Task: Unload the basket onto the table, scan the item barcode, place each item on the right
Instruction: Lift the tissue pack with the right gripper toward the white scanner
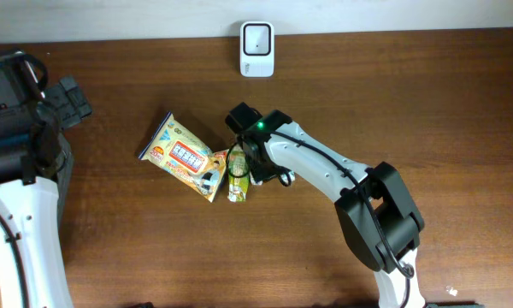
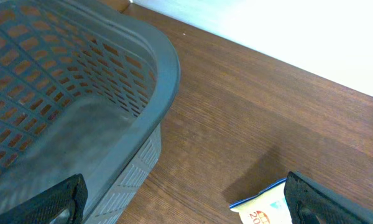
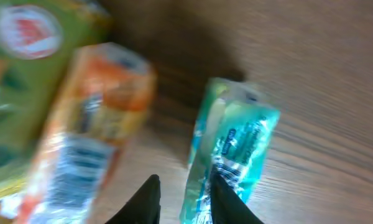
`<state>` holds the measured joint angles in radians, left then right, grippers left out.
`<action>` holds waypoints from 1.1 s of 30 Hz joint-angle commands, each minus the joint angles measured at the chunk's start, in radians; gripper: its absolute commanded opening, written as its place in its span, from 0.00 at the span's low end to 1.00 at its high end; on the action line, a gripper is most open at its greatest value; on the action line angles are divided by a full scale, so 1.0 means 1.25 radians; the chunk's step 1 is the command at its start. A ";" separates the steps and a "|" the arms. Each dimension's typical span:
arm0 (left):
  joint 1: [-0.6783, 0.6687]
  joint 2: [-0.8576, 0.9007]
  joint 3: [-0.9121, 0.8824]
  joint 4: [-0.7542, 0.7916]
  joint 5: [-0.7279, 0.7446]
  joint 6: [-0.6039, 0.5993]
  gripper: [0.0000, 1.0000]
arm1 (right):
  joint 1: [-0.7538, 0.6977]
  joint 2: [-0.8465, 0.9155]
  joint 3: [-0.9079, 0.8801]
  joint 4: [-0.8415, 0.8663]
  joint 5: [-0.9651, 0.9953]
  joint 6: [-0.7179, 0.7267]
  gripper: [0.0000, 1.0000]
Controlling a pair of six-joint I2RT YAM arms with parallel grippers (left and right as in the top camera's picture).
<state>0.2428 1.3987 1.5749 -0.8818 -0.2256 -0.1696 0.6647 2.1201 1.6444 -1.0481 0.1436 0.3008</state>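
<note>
Four packets lie mid-table: a yellow snack bag, an orange packet, a small green packet and a teal packet. My right gripper hangs low over the orange and teal ones. In the right wrist view its jaws stand a little apart. The teal packet lies on the wood with its left edge between them, against the right finger. A gap shows beside the left finger. The view is blurred and no barcode can be read. My left gripper is wide open and holds nothing.
A white scanner stands at the table's far edge, beyond the packets. A grey mesh basket sits under my left wrist at the far left, and the yellow bag's corner shows beside it.
</note>
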 commanded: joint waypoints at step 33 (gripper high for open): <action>0.003 -0.009 0.009 0.001 -0.005 0.005 0.99 | -0.428 0.020 0.224 -0.249 -1.068 -0.475 0.04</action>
<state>0.2428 1.3987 1.5749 -0.8818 -0.2253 -0.1692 0.1680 2.2093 1.8492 -1.3602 -0.8902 -0.2432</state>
